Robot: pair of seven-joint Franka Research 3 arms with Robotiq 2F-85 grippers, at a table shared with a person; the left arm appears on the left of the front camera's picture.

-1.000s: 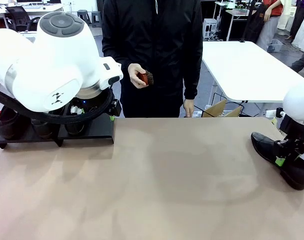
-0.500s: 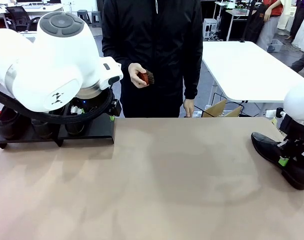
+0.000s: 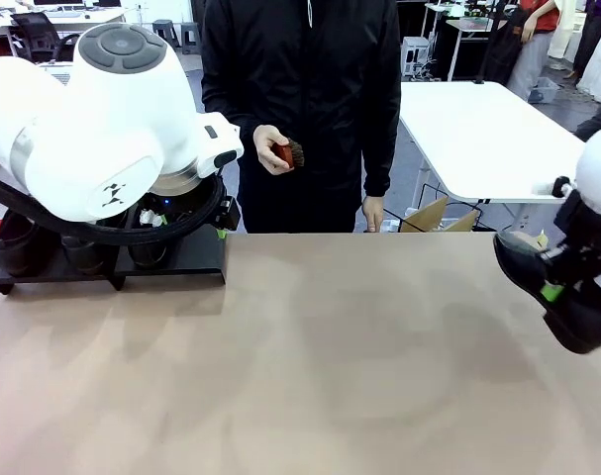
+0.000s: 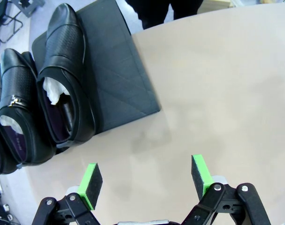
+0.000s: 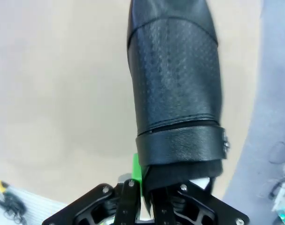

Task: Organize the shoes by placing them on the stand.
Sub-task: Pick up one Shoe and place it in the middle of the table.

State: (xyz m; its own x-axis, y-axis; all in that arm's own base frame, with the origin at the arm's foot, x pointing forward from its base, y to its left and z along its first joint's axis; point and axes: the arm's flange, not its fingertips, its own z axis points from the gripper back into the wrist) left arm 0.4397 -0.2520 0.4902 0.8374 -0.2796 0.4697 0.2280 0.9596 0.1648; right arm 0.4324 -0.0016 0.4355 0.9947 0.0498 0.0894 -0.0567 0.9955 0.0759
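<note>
In the front view, the fourth shoe [image 3: 552,287] is seen pinched at the side of its opening by the right gripper [image 3: 551,291], toe tilted up and away from the wrist, clear of the table [image 3: 310,356]; the stand [image 3: 176,255] lies far to that gripper's left. In the left wrist view, the left gripper [image 4: 147,175] is seen spread wide and empty; three shoes [image 4: 62,75] rest on the stand just ahead of its fingers, with one bare slot beside them. In the right wrist view, the fingers [image 5: 138,169] are pressed on a thin collar edge only; the shoe may pivot or slip during the carry, caused by its forward-hanging weight.
</note>
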